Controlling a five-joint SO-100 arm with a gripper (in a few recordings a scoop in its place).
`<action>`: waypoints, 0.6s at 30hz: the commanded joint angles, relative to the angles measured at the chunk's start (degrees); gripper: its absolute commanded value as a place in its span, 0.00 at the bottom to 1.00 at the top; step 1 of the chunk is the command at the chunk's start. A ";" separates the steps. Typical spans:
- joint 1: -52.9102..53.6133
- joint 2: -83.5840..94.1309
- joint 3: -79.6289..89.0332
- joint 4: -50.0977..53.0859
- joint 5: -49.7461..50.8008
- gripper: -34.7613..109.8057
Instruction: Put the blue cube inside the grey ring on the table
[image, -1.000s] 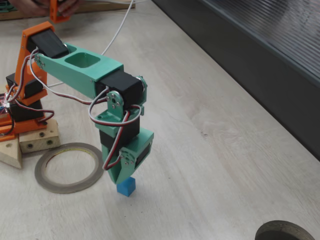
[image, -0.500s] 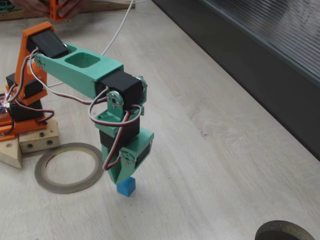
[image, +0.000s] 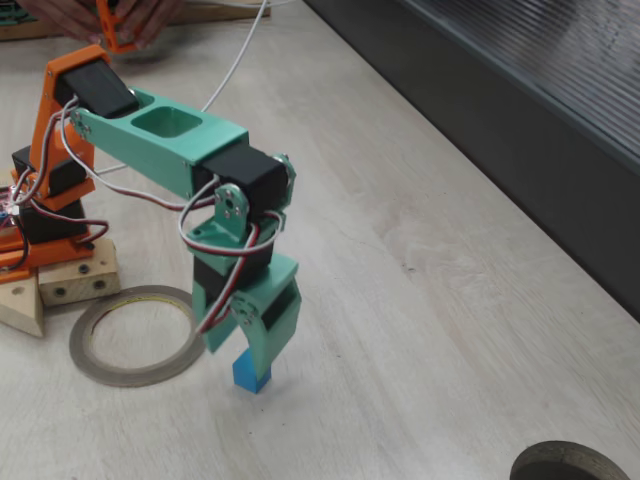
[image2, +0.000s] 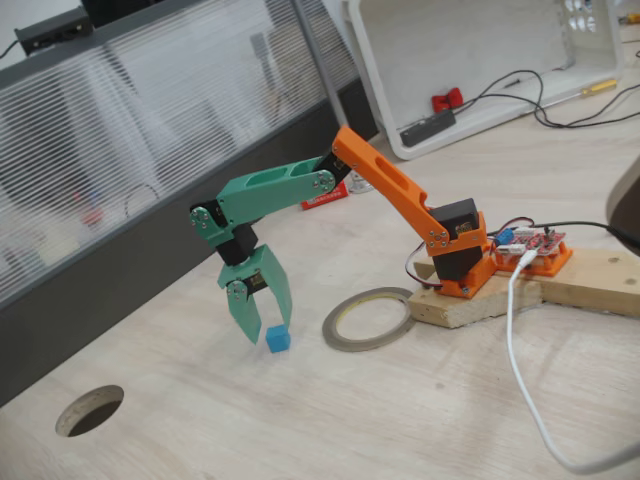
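No brand, label or writing can be read on anything in either fixed view.

There is one blue cube (image: 252, 372), sitting on the pale wood-grain worktop (image: 430, 330). In a fixed view it lies just right of the grey ring (image: 137, 335), outside it and not touching it. In the other fixed view the same cube (image2: 278, 339) lies left of the ring (image2: 368, 319), with bare worktop (image2: 330, 420) between them.

The green tool (image: 252, 345) points straight down over the cube. In a fixed view one green finger (image: 264, 335) covers the cube's upper part, so contact cannot be judged there. The other fixed view shows the tool (image2: 258, 322) from the side, with its two fingers spread apart in an open V; one finger tip comes down just left of the cube and the other hangs above it. The tool is open and grips nothing.

There is one grey ring, lying flat with a pale inner rim, close to the wooden block (image2: 500, 290) that carries the orange base of the arm (image2: 455, 250).

A fixed view shows the edge of a round hole in the worktop (image: 570, 462) at the near right corner and a white cable (image: 235, 60) running far-left. The other fixed view shows a round hole (image2: 90, 410) in the worktop at near left, a white tray (image2: 480, 60) far right and a small red circuit board (image2: 530, 243) on the block.
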 joint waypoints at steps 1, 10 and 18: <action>0.70 1.05 -0.88 2.72 0.70 0.57; 0.79 0.62 -0.88 2.02 0.70 0.59; 0.79 -5.45 -0.97 2.02 0.70 0.59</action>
